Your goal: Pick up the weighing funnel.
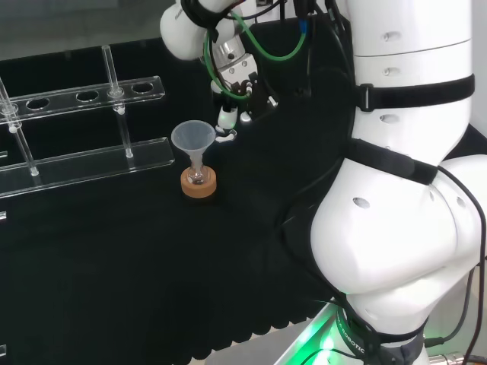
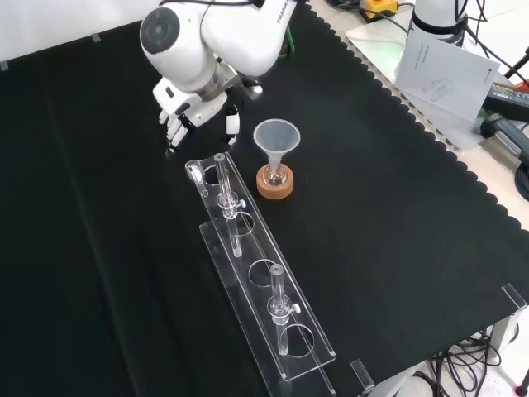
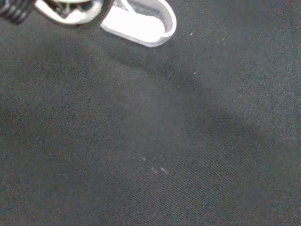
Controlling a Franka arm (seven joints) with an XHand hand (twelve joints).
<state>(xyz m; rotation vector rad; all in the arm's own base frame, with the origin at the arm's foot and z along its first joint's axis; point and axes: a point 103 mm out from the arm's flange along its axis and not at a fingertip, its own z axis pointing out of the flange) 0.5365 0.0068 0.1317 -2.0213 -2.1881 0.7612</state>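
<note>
My hand [image 1: 227, 116] hangs low over the black cloth, just right of the big funnel in the head view. Its fingers point down and look fairly straight, with nothing plainly between them. In the front view the hand [image 2: 183, 112] sits under the arm's white link, to the upper left of the funnel and just above the rack's far end. The wrist view looks down on bare black cloth, with a blurred white part of the hand [image 3: 138, 21] in the picture.
The big funnel [image 1: 192, 138] [image 2: 275, 136] stands mouth up in a small flask on a cork ring [image 1: 198, 183] [image 2: 274, 184]. A clear plastic tube rack [image 1: 84, 163] [image 2: 256, 281] lies beside it. Papers and cables [image 2: 446, 66] lie beyond the cloth's edge.
</note>
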